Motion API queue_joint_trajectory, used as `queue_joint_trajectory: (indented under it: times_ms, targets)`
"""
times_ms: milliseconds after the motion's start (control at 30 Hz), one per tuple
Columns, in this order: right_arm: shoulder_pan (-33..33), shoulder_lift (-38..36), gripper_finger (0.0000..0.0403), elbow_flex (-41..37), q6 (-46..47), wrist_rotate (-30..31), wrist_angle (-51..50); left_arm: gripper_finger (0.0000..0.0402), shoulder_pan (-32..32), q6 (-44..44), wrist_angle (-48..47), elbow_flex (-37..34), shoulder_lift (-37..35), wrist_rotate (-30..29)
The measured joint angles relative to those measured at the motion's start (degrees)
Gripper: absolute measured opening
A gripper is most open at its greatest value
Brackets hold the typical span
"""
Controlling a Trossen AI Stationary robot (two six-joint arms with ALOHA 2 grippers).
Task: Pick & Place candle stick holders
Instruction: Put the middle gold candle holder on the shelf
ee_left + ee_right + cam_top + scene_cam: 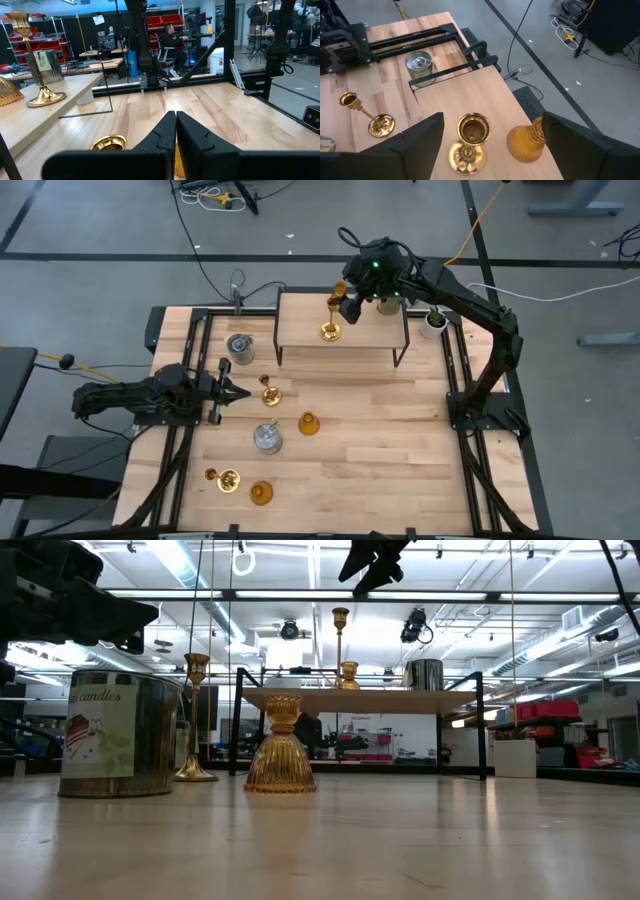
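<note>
Brass gleams on the raised shelf (300, 338) at the counter's (400, 440) far side, where a brass holder (331, 331) stands under the right hand (347, 298); the right wrist view looks straight down into its cup (473, 128) between that hand's wide-spread fingers (417, 140) and shows an amber bell holder (527, 141) just beside it, which the high view shows just behind the brass holder's cup. The low view shows a silvery cylinder (424, 674) farther along the shelf. The left hand (228, 391) hovers well above the counter, fingers pressed together on nothing, next to another brass holder (268, 393); its wrist view catches only that holder's round cup (109, 143). From above, two metal tins (267, 438), two amber bells (308, 423) and an upright brass holder (224, 477) remain on the counter.
</note>
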Motion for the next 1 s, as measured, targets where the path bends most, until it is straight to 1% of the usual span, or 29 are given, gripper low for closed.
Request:
queue_joint_trajectory:
  times_ms: [167,333,467,1000]
  targets:
    - [0.0,0.0,0.0339,-0.3,0.0,0.0,0.3,0.0019,0.0,0.0,0.0,0.0,0.0,0.0]
    - [0.0,0.1,0.0339,-3.4,0.0,0.0,0.7,0.0018,0.0,0.0,0.0,0.0,0.0,0.0]
    - [-0.1,0.1,0.0339,-4.4,0.6,0.0,0.7,0.0019,0.0,0.0,0.0,0.0,0.0,0.0]
    - [-0.1,0.1,0.0339,-4.5,1.0,0.0,1.3,0.0018,0.0,0.0,0.0,0.0,0.0,0.0]
